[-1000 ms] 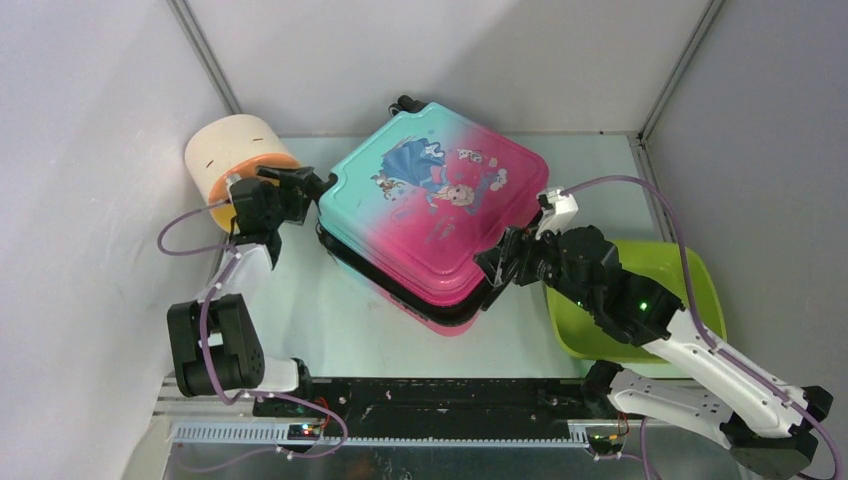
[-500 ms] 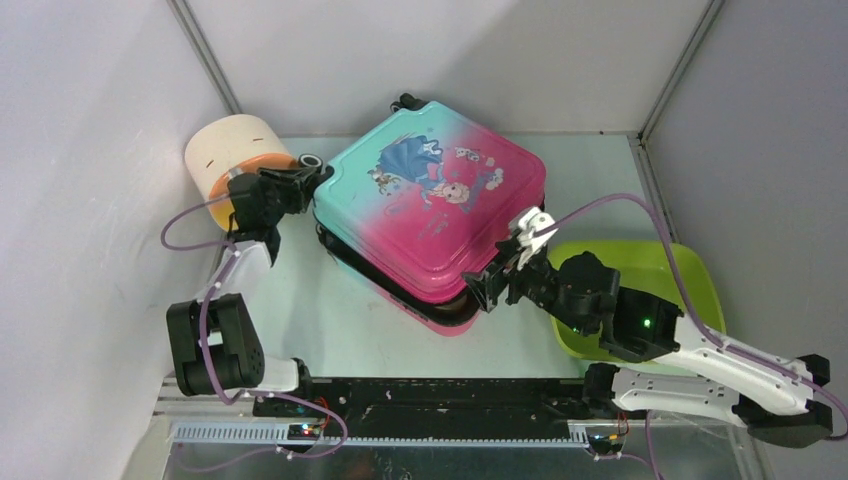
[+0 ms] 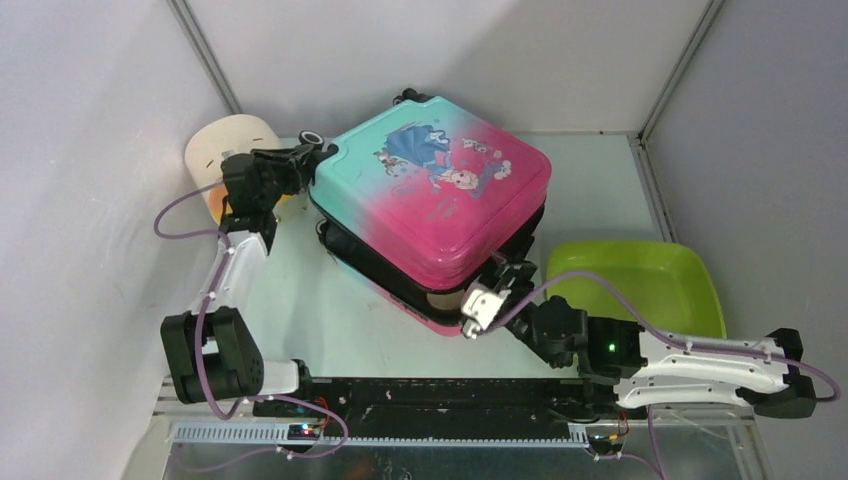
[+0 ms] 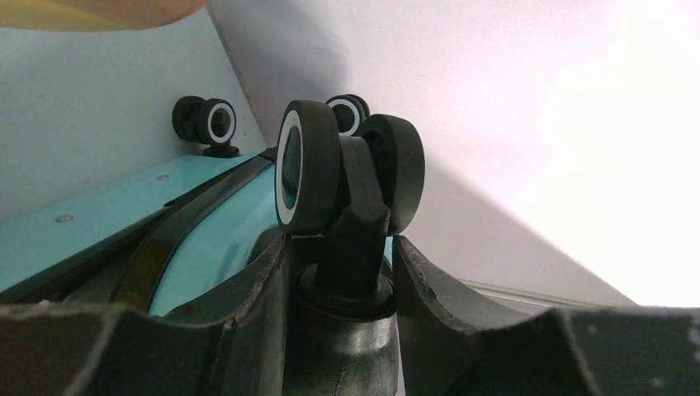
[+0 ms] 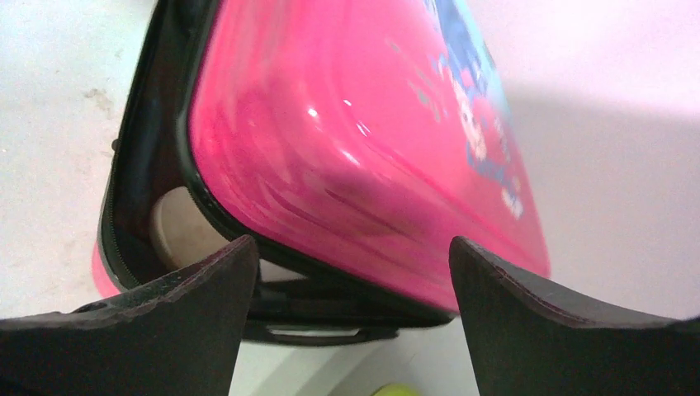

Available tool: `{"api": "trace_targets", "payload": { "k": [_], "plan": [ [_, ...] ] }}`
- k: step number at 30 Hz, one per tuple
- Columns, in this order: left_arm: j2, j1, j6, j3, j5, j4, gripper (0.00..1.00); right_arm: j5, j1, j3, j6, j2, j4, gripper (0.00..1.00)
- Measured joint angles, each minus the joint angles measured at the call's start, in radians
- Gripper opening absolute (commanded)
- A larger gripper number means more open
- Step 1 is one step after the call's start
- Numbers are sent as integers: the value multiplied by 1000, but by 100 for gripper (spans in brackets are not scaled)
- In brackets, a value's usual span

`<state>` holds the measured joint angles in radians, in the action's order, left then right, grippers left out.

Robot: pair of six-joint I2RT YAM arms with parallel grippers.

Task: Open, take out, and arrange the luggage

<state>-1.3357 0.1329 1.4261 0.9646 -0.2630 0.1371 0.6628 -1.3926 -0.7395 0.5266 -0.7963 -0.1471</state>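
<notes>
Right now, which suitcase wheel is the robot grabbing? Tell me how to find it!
Find the big pink-and-teal suitcase mid-table. Go to its teal corner beside the cream cylinder. The black, white-ringed wheel there is the only one pinched between the left fingers.

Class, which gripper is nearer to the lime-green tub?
Right. The right gripper sits just left of the tub, at the luggage's near corner; the left gripper is across the luggage, clamped on a wheel beside the cream cylinder.
</notes>
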Motion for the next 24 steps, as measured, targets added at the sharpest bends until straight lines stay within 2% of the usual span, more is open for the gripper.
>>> {"api": "trace_targets", "payload": {
  "k": [4,9,16,24],
  "plan": [
    [0,-11,41,48,14,-48,32,0,-72,39,232,-8,161,87],
    [1,-34,85,100,33,-81,32,17,-118,30,500,-116,372,86],
    [1,-54,106,149,51,-125,31,19,-129,19,713,-307,508,85],
    [2,-55,146,177,77,-143,29,87,-103,16,969,-554,785,81]
  ]
}}
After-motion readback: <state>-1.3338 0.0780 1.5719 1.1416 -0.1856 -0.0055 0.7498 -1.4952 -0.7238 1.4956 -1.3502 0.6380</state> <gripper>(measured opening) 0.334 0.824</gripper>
